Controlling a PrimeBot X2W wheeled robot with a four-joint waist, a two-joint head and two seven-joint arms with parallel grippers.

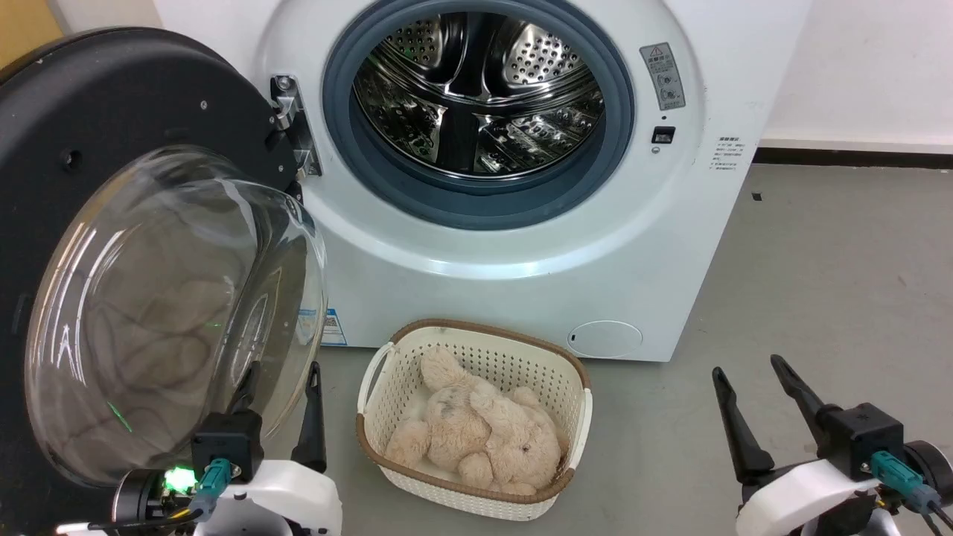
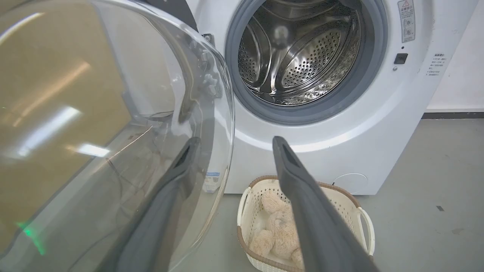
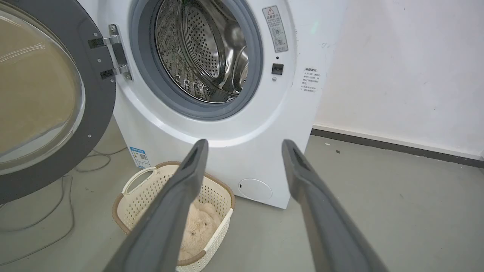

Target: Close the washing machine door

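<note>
Standing swung wide open on its hinge, the washing machine door is seen left of the drum. Left tool and right tool are spread apart, nothing held.

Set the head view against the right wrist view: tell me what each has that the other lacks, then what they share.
Head view: the left gripper, open, with one finger seen through the door. Right wrist view: a cable lying on the floor under the door. Both: the open door, the drum, the basket with a plush toy in it, and the open right gripper.
</note>
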